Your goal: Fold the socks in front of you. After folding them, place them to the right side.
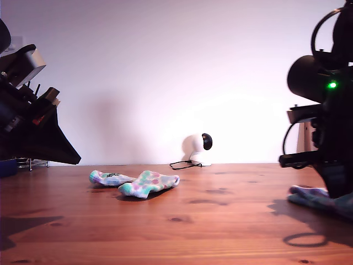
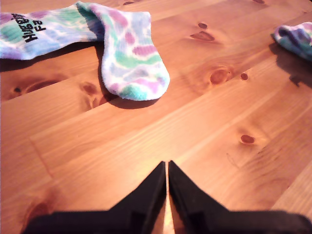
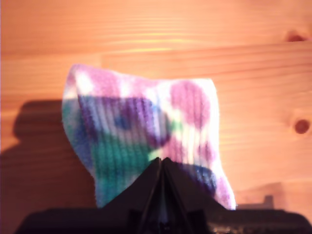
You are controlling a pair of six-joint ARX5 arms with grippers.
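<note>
The tabletop (image 1: pixel 220 221) fills the lower half of the exterior view, and going by what lies on it I judge the task roughly half done. I count two socks. The first sock (image 1: pixel 135 183) lies left of centre in the exterior view, flat but bent at the heel, with its lettered cuff toward that view's left and its toe toward the middle; it looks unfolded and sits well apart from both arms. In my first wrist view it (image 2: pixel 97 44) shows in the upper left of the frame, with the black lettering readable on the cuff. The second sock (image 1: pixel 317 197) is at the exterior view's lower right edge, resting on the wood under the dark arm there; it seems already moved to that side, though I cannot tell how neatly it is folded. My second end effector (image 3: pixel 162 161) is closed over this second sock (image 3: pixel 146 126), with no fabric between the closed tips. My first end effector (image 2: pixel 167 168) is closed to a thin slit, holding nothing, poised over bare wood. Left to do, I judge: lift away from the second sock, then fold the first sock and carry it across. One small white camera (image 1: pixel 199 148) stands at the back by the wall.
</note>
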